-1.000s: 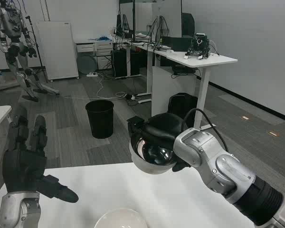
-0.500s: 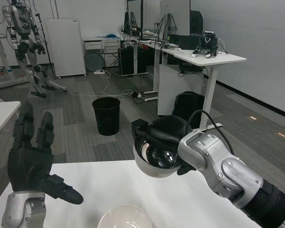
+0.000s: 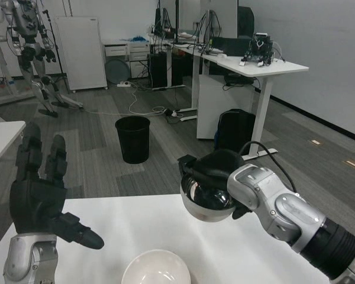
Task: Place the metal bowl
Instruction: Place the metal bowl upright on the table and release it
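My right hand (image 3: 212,171) grips the metal bowl (image 3: 206,204) by its rim and holds it tilted above the far edge of the white table (image 3: 165,228), its shiny inside facing me. The bowl hangs a little above the tabletop, right of centre. My left hand (image 3: 40,192) is raised at the left edge of the table, fingers spread upward, holding nothing.
A white bowl (image 3: 155,268) sits on the table near the front edge, below and left of the metal bowl. Beyond the table lie a black bin (image 3: 132,138), desks with equipment (image 3: 248,62) and another robot (image 3: 28,47) on a stand.
The right hand has carried the metal bowl slightly rightward and down toward the table. The camera has also tilted down, showing more of the white bowl. The left hand holds its raised pose.
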`<state>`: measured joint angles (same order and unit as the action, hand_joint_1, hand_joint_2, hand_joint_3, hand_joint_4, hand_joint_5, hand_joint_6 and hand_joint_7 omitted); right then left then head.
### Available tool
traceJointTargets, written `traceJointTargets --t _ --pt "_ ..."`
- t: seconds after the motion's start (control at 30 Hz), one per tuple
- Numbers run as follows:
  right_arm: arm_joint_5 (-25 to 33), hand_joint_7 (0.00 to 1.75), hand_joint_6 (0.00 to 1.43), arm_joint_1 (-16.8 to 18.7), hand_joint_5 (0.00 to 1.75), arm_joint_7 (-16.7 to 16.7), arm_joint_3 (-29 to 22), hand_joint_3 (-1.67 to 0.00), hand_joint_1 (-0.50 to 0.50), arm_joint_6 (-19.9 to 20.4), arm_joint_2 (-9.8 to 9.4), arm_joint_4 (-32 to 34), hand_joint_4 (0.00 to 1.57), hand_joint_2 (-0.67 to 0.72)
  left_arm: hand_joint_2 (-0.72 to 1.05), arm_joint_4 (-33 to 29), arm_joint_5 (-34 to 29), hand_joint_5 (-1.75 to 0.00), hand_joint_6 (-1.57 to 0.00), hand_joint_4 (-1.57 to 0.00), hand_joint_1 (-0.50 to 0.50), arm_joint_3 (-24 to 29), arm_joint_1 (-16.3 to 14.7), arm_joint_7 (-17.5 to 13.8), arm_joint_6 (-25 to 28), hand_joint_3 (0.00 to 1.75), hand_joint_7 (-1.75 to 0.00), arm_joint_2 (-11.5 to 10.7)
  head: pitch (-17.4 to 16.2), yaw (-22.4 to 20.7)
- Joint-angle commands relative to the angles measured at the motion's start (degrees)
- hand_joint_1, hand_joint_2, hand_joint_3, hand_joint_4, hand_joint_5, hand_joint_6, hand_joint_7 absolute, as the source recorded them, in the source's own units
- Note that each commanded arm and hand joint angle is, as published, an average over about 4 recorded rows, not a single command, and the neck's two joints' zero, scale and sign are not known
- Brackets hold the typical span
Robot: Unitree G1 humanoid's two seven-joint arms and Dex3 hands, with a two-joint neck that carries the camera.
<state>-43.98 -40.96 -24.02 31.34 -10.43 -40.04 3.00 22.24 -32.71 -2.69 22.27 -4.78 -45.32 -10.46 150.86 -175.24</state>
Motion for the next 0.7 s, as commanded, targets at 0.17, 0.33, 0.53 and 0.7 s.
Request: traceJointTargets --t 0.17,0.33,0.53,0.7 --pt "-0.37 1.4 0.8 3.54 1.19 1.5 0.19 -1.57 -0.29 -0.27 -1.48 -2.78 1.53 -0.35 -0.72 -0.11 -0.16 0.0 0.0 0.0 -0.5 0.34 -0.54 0.01 0.06 0.09 0.0 -0.61 -1.56 0.68" --pt "-1.9 1.43 0.63 8.44 1.31 2.27 -2.42 -1.59 -0.29 -0.65 -2.36 -3.86 1.47 -0.35 -0.72 0.44 -0.16 0.0 0.0 0.0 -0.5 0.23 -0.34 0.04 0.06 0.09 0.0 -0.52 -2.29 1.33" --pt "-2.91 1.54 0.32 14.04 1.7 3.1 -6.99 -1.59 -0.32 -0.07 -2.41 -4.32 1.17 -0.29 -0.72 0.9 -0.16 0.0 0.0 0.0 -0.5 0.4 -0.21 0.01 0.06 0.04 0.0 -0.26 -2.76 2.35" --pt "-3.84 1.55 0.07 17.98 1.7 3.19 -9.96 -1.59 -0.33 0.32 -1.62 -5.0 0.64 -0.29 -0.72 1.34 -0.16 0.0 0.0 0.0 -0.5 0.58 -0.06 -0.03 -0.21 0.04 0.0 -0.26 -2.65 3.57"
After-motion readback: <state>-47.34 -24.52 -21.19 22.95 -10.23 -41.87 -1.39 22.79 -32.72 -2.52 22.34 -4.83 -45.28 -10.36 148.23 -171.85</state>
